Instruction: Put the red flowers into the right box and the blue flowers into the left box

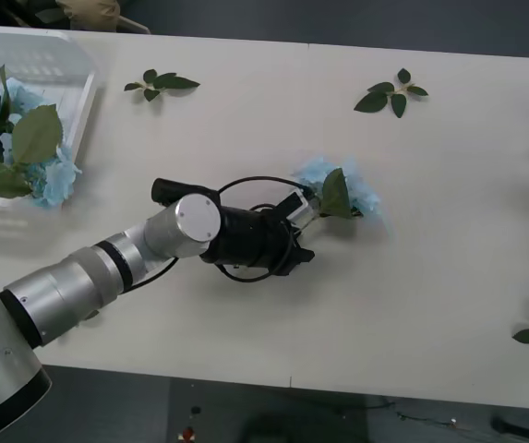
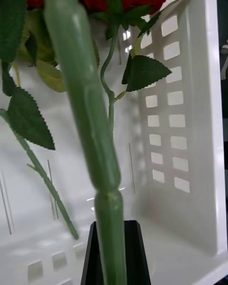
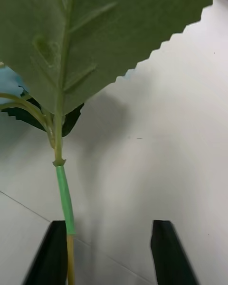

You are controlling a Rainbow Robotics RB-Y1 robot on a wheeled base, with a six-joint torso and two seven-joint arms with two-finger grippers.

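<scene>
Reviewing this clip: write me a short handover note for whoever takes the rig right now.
Left gripper: open on the table, fingers either side of a blue flower's stem, not yet closed. That blue flower lies mid-table.
Right gripper: over the right box, a red flower's stem between its fingers; grip unclear.
Done: blue flowers lie in the left box.
Left: grasp the mid-table blue flower, carry it to the left box; drop the red one.

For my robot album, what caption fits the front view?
Left end effector reaches the pale blue hydrangea on the white table.
</scene>
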